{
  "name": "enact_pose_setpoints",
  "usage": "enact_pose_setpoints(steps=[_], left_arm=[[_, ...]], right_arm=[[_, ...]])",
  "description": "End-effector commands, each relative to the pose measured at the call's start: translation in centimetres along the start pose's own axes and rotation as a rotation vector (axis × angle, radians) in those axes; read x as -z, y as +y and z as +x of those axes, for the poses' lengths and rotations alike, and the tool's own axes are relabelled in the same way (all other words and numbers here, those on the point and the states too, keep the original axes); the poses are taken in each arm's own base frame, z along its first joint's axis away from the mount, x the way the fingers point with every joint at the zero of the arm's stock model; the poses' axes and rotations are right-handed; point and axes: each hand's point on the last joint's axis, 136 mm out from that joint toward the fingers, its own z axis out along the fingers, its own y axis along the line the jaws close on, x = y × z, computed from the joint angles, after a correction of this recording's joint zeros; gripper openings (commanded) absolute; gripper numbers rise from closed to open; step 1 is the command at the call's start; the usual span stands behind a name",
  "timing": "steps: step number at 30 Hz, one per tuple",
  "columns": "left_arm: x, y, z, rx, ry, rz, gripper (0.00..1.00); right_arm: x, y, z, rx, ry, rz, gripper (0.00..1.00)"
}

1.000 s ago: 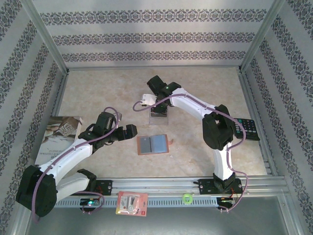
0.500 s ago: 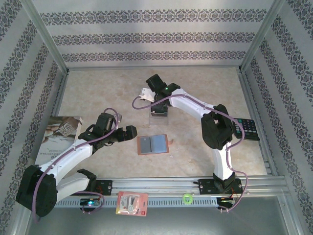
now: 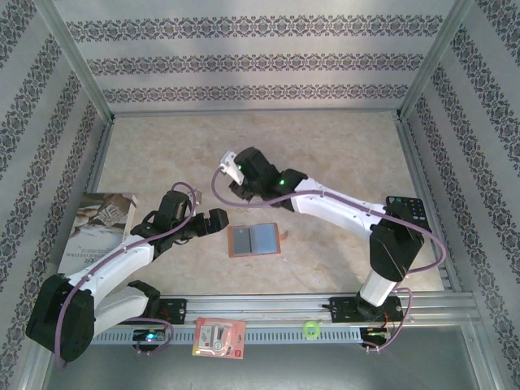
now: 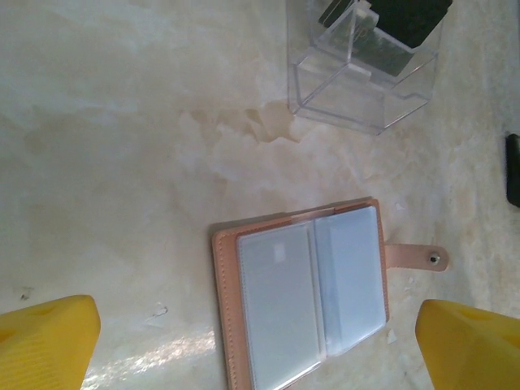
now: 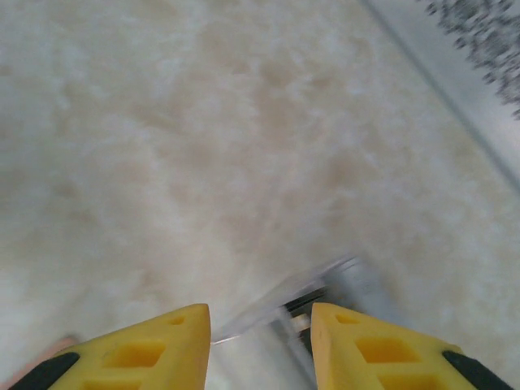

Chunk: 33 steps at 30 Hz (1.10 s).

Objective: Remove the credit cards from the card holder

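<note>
Card holder (image 3: 253, 240) lies open mid-table. One credit card (image 4: 380, 50) seems to sit in the clear box (image 4: 357, 89). Right gripper (image 5: 258, 321) is part-open and empty above the box, so drop-off step. Left gripper (image 3: 213, 219) is wide open beside holder. Next probably needs a fine pinch on any card left in the sleeves.

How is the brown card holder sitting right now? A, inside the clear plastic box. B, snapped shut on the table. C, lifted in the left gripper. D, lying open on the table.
D: the card holder lies spread open on the table, clear pockets facing up and its snap tab undone, sticking out to one side.
</note>
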Motion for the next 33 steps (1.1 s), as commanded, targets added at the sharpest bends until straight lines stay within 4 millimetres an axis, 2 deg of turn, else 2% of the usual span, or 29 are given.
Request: enact_pose_setpoints(steps=[1,7,12,14,21,29,33], left_arm=[[0.0,0.0,-0.5,0.02,-0.031,0.025,1.0],[0.4,1.3,0.0,0.037,-0.052,-0.011,1.0],[1.0,2.7,0.6,0.038,-0.079,-0.062,1.0],[1.2,3.3,0.9,0.045,-0.093,-0.078,1.0],[1.8,4.5,1.4,0.052,-0.113,-0.117,1.0],[2.0,4.5,1.5,0.041,-0.118,-0.111,1.0],[2.0,4.6,1.6,0.041,-0.117,-0.114,1.0]], right_arm=[[0.5,1.3,2.6,-0.168,0.037,0.009,0.38],[1.9,3.5,7.3,-0.378,0.093,-0.052,0.37],[1.4,5.6,10.9,-0.424,0.184,-0.081,0.37],[0.7,7.2,12.0,-0.416,0.23,-0.113,0.37],[-1.5,12.5,13.0,-0.268,0.327,-0.167,0.39],[-3.7,13.5,13.0,-0.214,0.345,-0.132,0.4],[-4.2,14.2,14.1,-0.191,0.377,-0.133,0.42]])
